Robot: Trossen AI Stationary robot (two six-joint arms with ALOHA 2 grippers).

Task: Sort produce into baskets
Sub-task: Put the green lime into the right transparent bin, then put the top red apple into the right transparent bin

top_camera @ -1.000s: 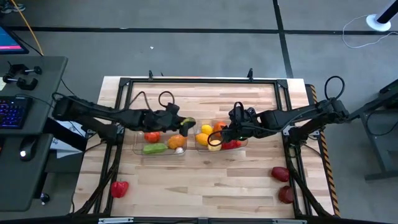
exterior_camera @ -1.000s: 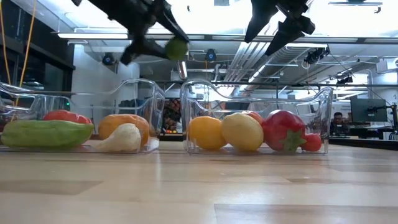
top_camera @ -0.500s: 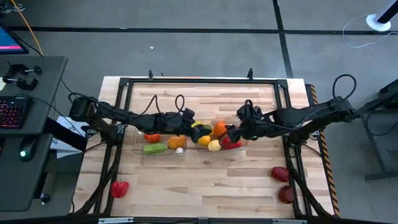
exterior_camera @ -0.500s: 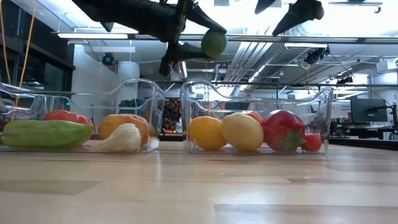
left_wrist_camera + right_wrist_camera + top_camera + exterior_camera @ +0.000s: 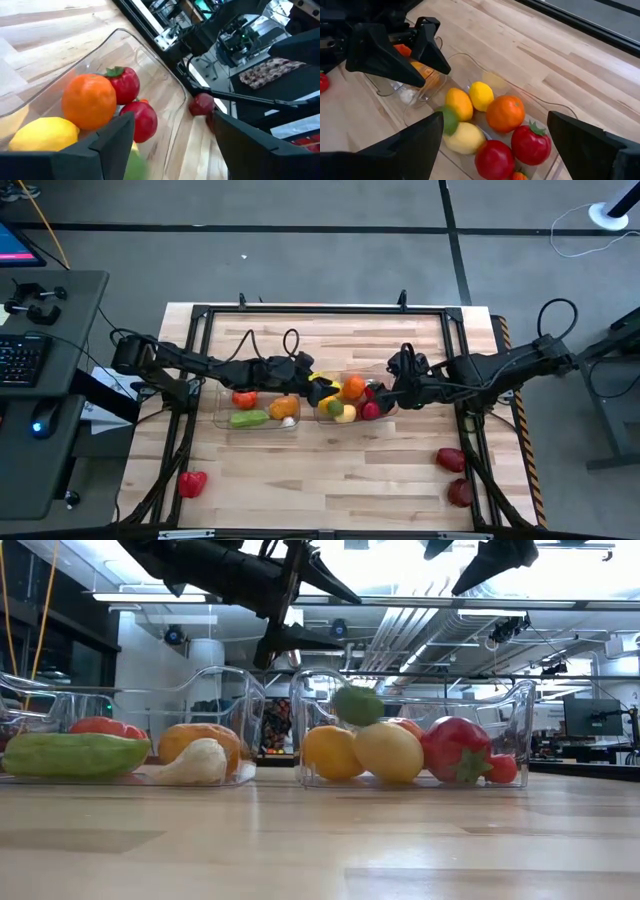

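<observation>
A green round fruit (image 5: 357, 705) is inside the right clear basket (image 5: 522, 715), just above a yellow lemon (image 5: 390, 752) and an orange-yellow fruit (image 5: 331, 753). It looks blurred in the right wrist view (image 5: 450, 120). My left gripper (image 5: 322, 612) hangs open above that basket's left end (image 5: 313, 383), holding nothing. My right gripper (image 5: 386, 395) is open above the same basket's right end, high in the low view. The left basket (image 5: 222, 416) holds a green cucumber (image 5: 75, 754), a tomato, an orange piece and a white piece.
A red pepper (image 5: 192, 482) lies near the table's front left. Two dark red pieces (image 5: 450, 459) (image 5: 460, 493) lie at the front right. The right basket also holds an orange (image 5: 505, 113) and red fruits (image 5: 530, 144). Bare wood lies in front of both baskets.
My left gripper carried the green fruit toward the table's right, over the right basket's left end, and came down a little. It then opened and let go, and the fruit dropped into that basket. My right gripper drew back toward the table's right and rose.
</observation>
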